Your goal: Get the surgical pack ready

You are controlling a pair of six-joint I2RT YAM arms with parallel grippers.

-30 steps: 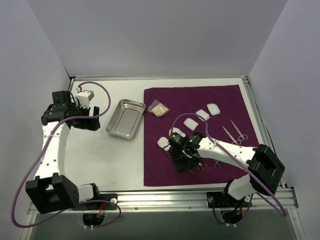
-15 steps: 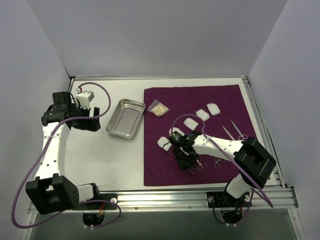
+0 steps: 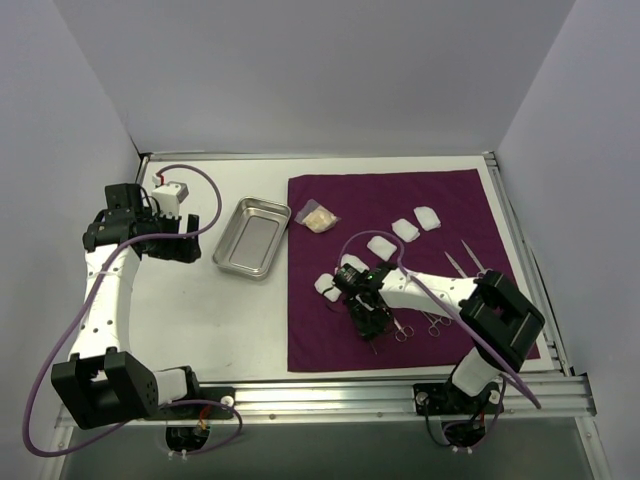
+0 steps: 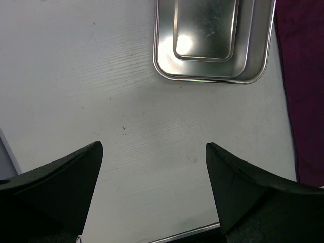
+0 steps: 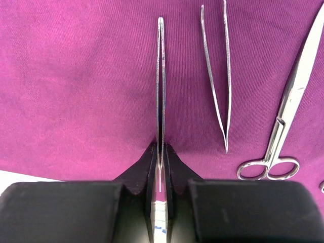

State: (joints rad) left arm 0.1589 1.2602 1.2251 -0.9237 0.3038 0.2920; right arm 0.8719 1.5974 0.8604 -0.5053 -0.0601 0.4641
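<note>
R hand (image 5: 161,152): part open 1 s ago, now pinched shut on thin tweezers (image 5: 160,86), tines squeezed together, low over purple cloth (image 5: 76,76) | L hand (image 4: 153,152): unchanged, wide open, empty, above counter (image 4: 76,76) nr steel tray (image 4: 205,30) | meaning: grasp looks made, lift + carry prob next

Top view high overhead, wrist views close, facing down, all share cloth (image 3: 380,205)
</note>
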